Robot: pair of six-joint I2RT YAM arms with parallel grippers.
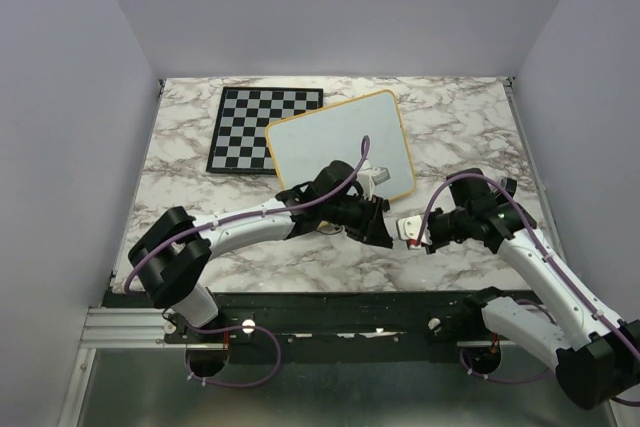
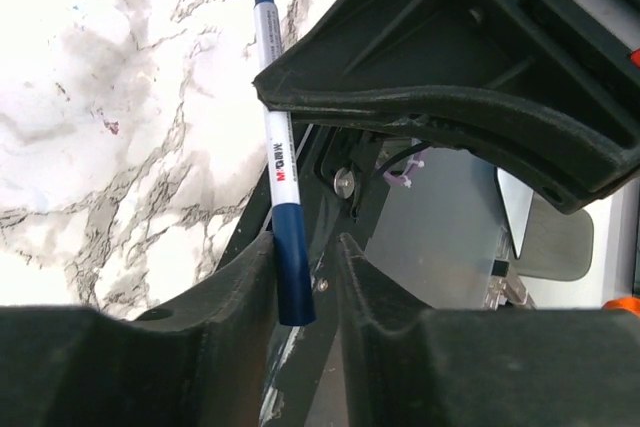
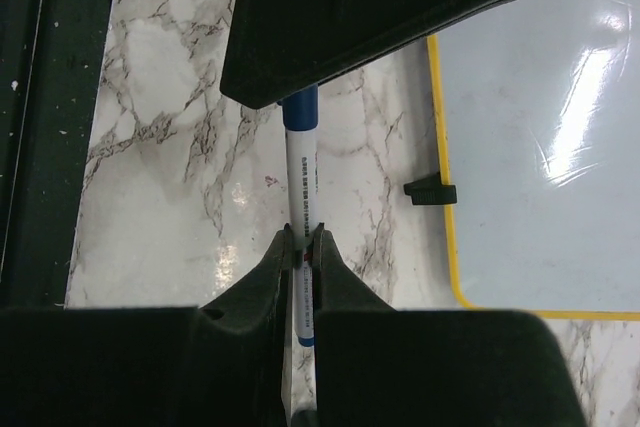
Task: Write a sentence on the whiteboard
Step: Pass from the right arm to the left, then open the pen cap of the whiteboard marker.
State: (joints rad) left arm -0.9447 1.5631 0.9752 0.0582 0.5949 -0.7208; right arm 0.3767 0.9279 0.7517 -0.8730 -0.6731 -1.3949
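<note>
Right gripper (image 3: 303, 245) first: found clenched on the white barrel of the marker (image 3: 302, 179), pads hard against both sides, just off the near edge of the whiteboard (image 3: 540, 127). Left gripper (image 2: 306, 252) next: saw its fingers (image 2: 230, 297) straddling the blue cap (image 2: 294, 272), one pad touching, a sliver of gap on the other side; not clamped yet, so logged as closing. Placed both, from the top view, nose to nose in front of the whiteboard's near edge, over bare table (image 1: 450, 117). Read the step as a handover, the marker passing from the right gripper to the left.

Beyond them: noted the whiteboard flat on its black feet (image 3: 430, 192), yellow frame whole, turned askew, surface blank. Saw no sentence anywhere on it; counted writing as not begun. Further off, past the whiteboard's far-left corner: spotted the chessboard (image 1: 245, 127), with that corner overlapping it.

Risks. Expect an off-centre close to shove the cap sideways and twist the barrel in the right gripper's pinch. Expect trouble if the right gripper opens before the left has clamped; could drop the marker onto the table and let it roll. Suspect rocking or sliding of the whiteboard under tip pressure, if that corner rests on the chessboard.
</note>
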